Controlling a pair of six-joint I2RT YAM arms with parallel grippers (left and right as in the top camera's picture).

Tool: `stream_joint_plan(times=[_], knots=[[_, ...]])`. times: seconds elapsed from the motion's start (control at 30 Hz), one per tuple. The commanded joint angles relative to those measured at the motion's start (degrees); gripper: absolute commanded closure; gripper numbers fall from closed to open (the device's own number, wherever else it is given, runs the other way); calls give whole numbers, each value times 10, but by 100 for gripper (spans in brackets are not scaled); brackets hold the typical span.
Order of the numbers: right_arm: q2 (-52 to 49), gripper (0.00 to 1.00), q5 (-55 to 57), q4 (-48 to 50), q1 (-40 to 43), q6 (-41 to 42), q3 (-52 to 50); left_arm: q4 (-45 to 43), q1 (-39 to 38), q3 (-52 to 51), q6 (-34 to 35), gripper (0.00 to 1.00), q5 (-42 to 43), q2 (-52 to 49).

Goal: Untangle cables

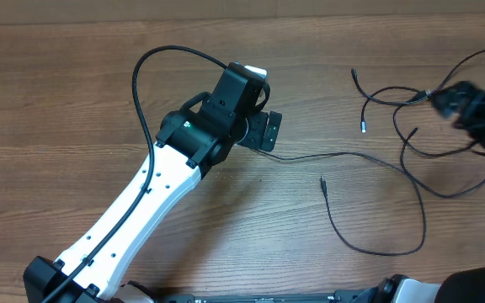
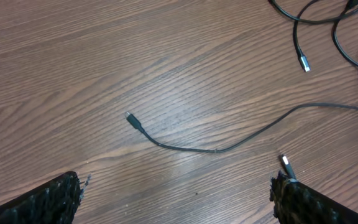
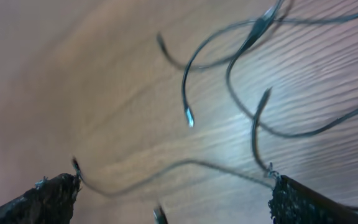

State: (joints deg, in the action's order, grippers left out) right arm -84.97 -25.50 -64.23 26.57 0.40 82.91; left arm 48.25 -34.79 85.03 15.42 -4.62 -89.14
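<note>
Cables (image 1: 352, 153) sprawl in thin, black, loose loops.

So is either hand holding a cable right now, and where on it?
Nothing held: left hand and right hand are both open, cables loose on the table.

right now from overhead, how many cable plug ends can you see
4. Top plug end at the tangle's upper left, silvery plug end below it, third plug end right of that, lone plug end mid-table. Others may be hidden.
</note>
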Motion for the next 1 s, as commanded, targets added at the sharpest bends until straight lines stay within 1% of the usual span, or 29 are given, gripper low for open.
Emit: stream_joint_plan(times=[0.0, 0.1, 0.17, 0.33, 0.37, 0.43, 0.47, 0.6, 0.7, 0.83, 0.97], knots=[[-1, 0, 83, -17, -50, -20, -31, -1, 3, 5, -4, 0, -7, 3], [-1, 0, 90, -24, -83, -20, -65, -1, 3, 5, -4, 1, -7, 3], [-1, 0, 103, -9, -97, -20, -100, -1, 3, 5, -4, 0, -7, 3], [-1, 0, 111, 79, -118, -33, -182, -1, 3, 5, -4, 0, -7, 3], [-1, 0, 104, 99, -124, -50, -197, -1, 3, 5, -4, 1, -7, 3], [-1, 0, 89, 143, -141, -115, -235, -1, 3, 5, -4, 1, -7, 3], [-1, 0, 90, 162, -152, -160, -253, -1, 3, 5, -4, 1, -7, 3], [-1, 0, 93, 210, -165, -251, -282, -1, 3, 5, -4, 0, -7, 3], [-2, 3, 109, 255, -165, -324, -293, -1, 3, 5, -4, 0, -7, 3], [-11, 5, 109, 276, -164, -430, -293, -1, 3, 5, -4, 0, -7, 3], [-28, 4, 109, 277, -164, -485, -293, -1, 3, 5, -4, 0, -7, 3]])
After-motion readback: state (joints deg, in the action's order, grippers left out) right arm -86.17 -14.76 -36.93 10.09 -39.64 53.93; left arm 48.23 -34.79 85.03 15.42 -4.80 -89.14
